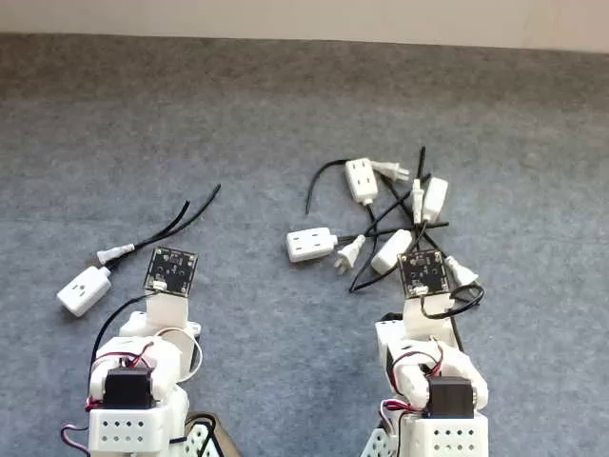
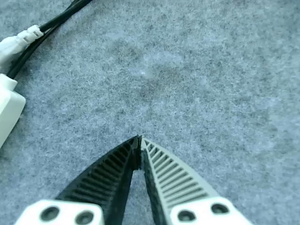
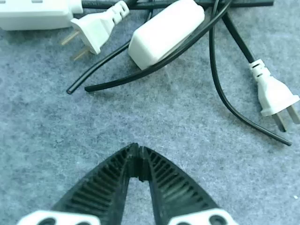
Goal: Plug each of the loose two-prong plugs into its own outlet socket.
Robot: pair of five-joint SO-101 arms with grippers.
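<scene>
The bench [image 1: 266,114] is covered edge to edge in a grey, short-pile felt, faintly mottled, with a pale strip of wall [image 1: 304,19] running along its far side. Both arms sit at the near edge, one to each side.

The left claw [image 2: 139,143] is pressed together, its tips meeting just above bare felt and pinching nothing. Off to that arm's left lies a lone white socket block [image 1: 84,290], and near its far end rests a white plug [image 1: 114,253] on a pair of black cords [image 1: 186,217] that trail away across the bench. In the left wrist view this plug and the block lie near each other but apart.

The right claw [image 3: 137,152] is likewise pressed together, with nothing between its ribbed black fingers [image 3: 164,180]. Just beyond it lies a tangle of black cords and white fittings. A loose two-prong plug [image 3: 96,28] lies with its brass prongs bare, right beside the end of a long outlet socket [image 3: 33,11]. An oblong socket block [image 3: 166,30] lies tilted, with cords crossing over and under it. A second loose plug [image 3: 272,96] rests apart on the felt to the right, prongs exposed. Farther back in the pile, the high view shows a far socket block [image 1: 361,179] and another white block [image 1: 435,198], both among the crossing cords.
</scene>
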